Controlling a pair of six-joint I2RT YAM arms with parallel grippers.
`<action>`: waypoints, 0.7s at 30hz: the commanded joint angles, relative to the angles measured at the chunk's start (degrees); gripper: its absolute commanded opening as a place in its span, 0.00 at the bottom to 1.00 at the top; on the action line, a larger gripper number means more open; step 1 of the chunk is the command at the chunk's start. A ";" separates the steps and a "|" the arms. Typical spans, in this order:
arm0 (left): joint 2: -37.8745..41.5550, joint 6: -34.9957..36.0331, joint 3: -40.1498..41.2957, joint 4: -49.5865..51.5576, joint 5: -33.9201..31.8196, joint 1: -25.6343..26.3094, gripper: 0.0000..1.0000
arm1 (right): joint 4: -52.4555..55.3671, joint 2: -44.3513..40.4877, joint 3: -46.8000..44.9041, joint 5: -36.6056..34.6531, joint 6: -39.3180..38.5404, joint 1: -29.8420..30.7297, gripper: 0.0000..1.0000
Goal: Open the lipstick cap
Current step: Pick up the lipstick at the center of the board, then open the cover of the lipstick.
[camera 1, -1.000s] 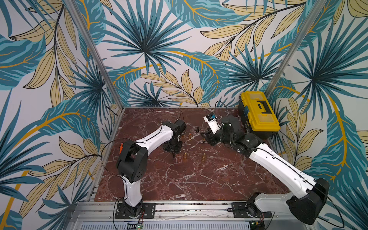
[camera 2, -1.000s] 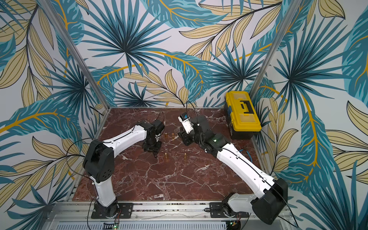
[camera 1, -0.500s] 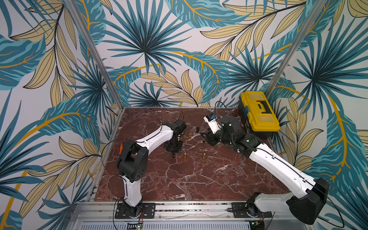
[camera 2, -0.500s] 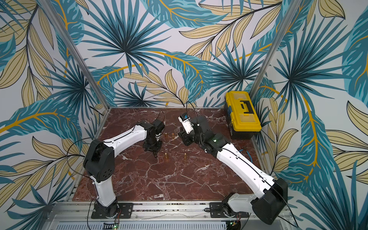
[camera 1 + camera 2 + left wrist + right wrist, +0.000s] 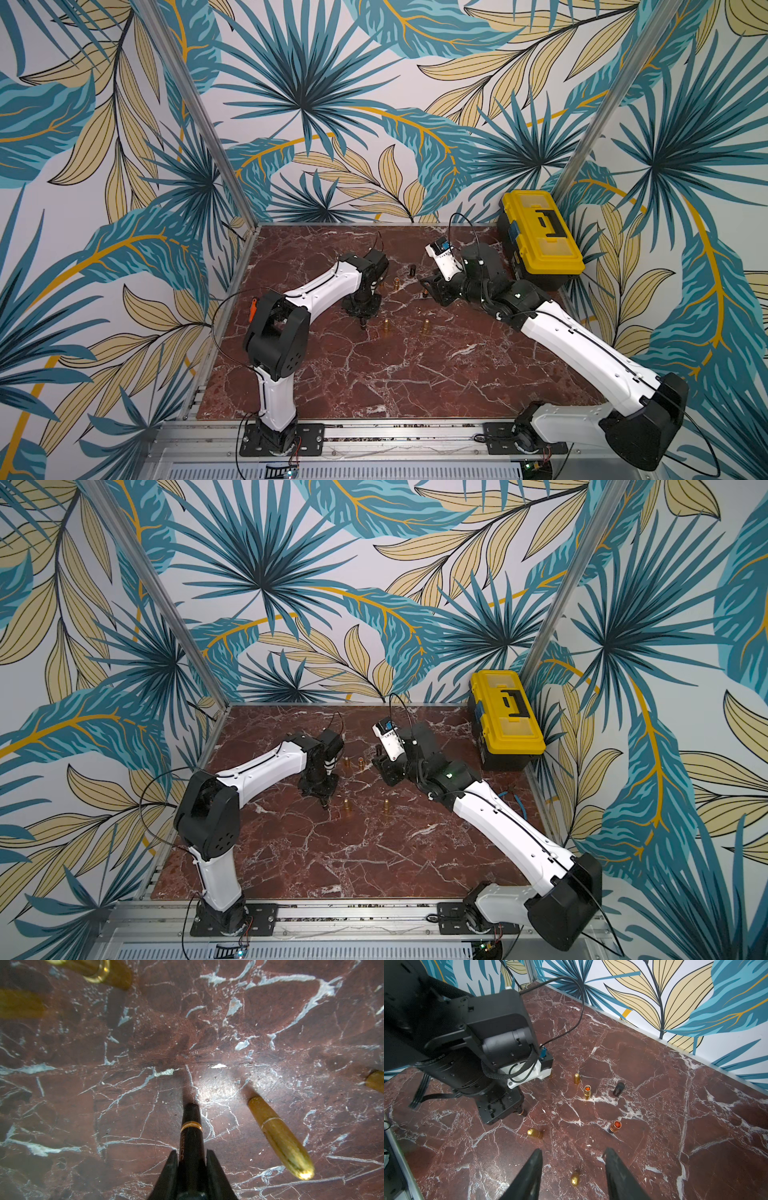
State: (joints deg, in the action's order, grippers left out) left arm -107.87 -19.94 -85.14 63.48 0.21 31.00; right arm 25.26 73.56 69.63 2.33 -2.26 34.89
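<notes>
We see the left fingers (image 5: 170, 1169) clamped on the black lipstick (image 5: 191, 1126), upright left of desk (image 5: 270, 1022) centre, presumably anchoring it for uncapping; the right fingers (image 5: 529, 1176) hang spread and empty nearby.

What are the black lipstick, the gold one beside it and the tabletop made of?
Black lipstick: probably glossy plastic, soft sheen, thin gold band.
Gold lipstick: metal or metallised plastic; bright glint at its tip.
Tabletop: red-brown marble look, white veins, glare spot; real stone or print, cannot tell.
</notes>
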 commanded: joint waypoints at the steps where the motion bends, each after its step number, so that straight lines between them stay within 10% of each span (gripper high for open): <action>1: 3.81 -0.22 1.12 -0.23 0.38 -0.74 0.22 | -0.56 -0.80 -1.79 2.75 0.54 0.17 0.50; 11: 17.70 -1.67 -0.77 2.12 4.56 -3.03 0.20 | -0.92 0.25 -1.78 12.24 0.45 1.20 0.50; 21: 25.91 -6.77 -8.26 5.68 22.08 -7.72 0.20 | -0.56 4.47 0.64 11.89 -2.77 8.99 0.54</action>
State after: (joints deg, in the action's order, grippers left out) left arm -83.81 -24.21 -90.83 67.46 15.09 24.08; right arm 25.17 76.58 69.04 13.91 -3.40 42.57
